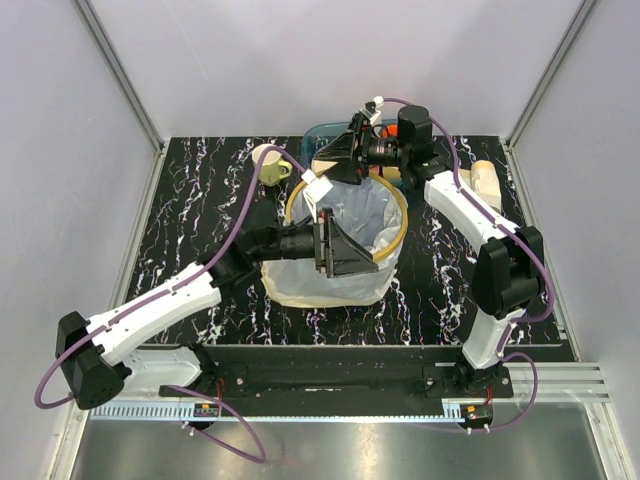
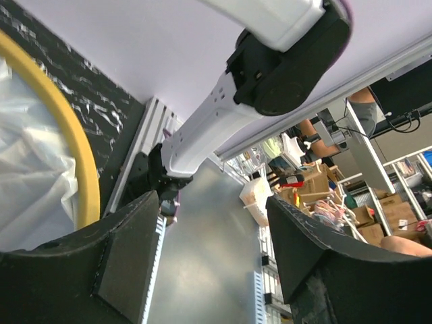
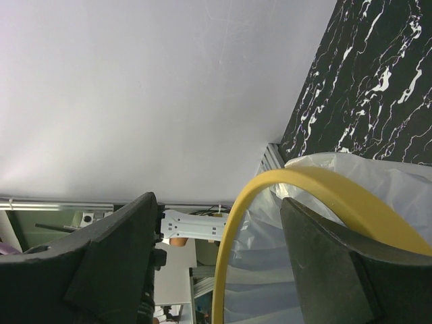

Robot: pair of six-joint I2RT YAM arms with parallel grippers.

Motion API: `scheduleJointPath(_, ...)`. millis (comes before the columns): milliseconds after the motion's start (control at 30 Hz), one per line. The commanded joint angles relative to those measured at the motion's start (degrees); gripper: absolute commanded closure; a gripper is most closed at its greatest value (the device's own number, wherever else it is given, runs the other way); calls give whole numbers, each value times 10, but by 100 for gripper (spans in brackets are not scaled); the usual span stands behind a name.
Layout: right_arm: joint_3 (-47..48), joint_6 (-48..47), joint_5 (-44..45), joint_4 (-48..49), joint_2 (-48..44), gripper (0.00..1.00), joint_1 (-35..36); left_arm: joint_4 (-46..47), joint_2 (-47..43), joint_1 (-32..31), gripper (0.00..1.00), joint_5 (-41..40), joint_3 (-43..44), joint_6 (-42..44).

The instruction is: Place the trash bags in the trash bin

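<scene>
The left gripper [image 1: 355, 248] hangs over the near rim of the trash bin [image 1: 405, 222], jaws wide and empty. The trash bag [image 1: 375, 215] lines the bin at the middle of the table [image 1: 200, 220], its skirt draped outside. The right gripper [image 1: 340, 158] at the far rim is likewise wide and empty. The 2 seem posed to tuck film.

A black tabletop [image 1: 190, 220] veined with white marbling sat enclosed by plain, pale grey-lilac walls [image 1: 300, 60] joined on slim aluminium posts [image 1: 117, 70] — softly, evenly lit — while cardboard boxes [image 2: 316, 183] cluttered a workshop beyond.

Trash bin [image 1: 403, 222] wall (behind trash bag [image 1: 340, 290])
</scene>
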Motion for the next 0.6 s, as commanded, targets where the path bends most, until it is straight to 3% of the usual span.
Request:
scheduleJointPath(0, 9, 3, 3, 9, 5, 17, -1, -51, 14, -11, 32, -32, 11, -62)
scheduleJointPath(367, -5, 13, 4, 19, 9, 17, 0, -80, 29, -7, 34, -61, -82, -160)
scheduleJointPath(467, -5, 11, 4, 19, 9, 17, 0, -71, 22, -7, 35, -56, -76, -145)
scheduleJointPath(567, -1, 12, 0, 26, 5, 17, 1, -59, 23, -7, 35, -56, -7, -80)
